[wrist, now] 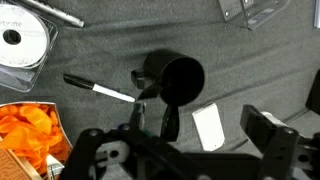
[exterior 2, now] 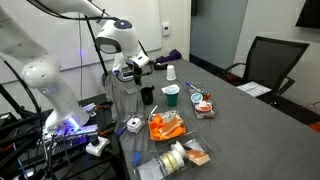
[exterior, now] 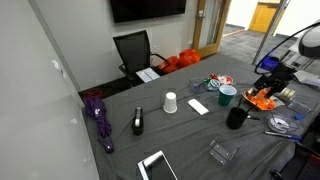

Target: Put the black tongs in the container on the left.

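Observation:
The black tongs [wrist: 168,120] stand in a black cup [wrist: 182,76] and lean up towards the wrist camera. My gripper [wrist: 175,140] is above the cup, its fingers spread wide on either side of the tongs and not touching them. In an exterior view the gripper [exterior 2: 137,70] hangs over the black cup [exterior 2: 147,95], with a green cup [exterior 2: 171,95] and a white cup [exterior 2: 171,72] beside it. All three cups also show in an exterior view: black [exterior: 236,117], green [exterior: 227,95], white [exterior: 170,102].
A white card [wrist: 208,125] and a black-and-white marker [wrist: 100,90] lie by the black cup. A disc spindle [wrist: 20,40] and orange chips [wrist: 25,125] are nearby. A purple umbrella [exterior: 98,115], a tablet [exterior: 157,165] and a clear box [exterior: 220,153] lie further off.

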Available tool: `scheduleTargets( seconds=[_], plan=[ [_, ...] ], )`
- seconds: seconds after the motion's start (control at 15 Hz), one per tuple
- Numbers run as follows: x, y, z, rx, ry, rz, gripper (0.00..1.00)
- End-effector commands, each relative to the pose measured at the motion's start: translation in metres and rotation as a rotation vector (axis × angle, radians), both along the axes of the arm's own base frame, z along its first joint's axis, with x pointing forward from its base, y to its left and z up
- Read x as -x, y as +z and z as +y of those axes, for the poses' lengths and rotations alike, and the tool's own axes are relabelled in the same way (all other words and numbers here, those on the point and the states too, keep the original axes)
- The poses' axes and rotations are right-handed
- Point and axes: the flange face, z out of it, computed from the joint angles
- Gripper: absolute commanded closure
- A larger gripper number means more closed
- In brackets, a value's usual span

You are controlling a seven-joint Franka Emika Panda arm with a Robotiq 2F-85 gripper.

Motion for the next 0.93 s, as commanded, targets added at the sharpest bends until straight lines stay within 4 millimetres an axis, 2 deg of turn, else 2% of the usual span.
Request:
scheduleTargets(
  seconds=[0.0,0.33,0.87],
  plan=[
    [-0.015,-0.022,-0.007,0.016,0.006,0.010,0.00],
    [-0.024,-0.038,-0.014,0.018,-0.104,0.086,0.00],
    [-0.024,-0.053,-0.018,0.009,-0.340,0.194,0.00]
  ],
)
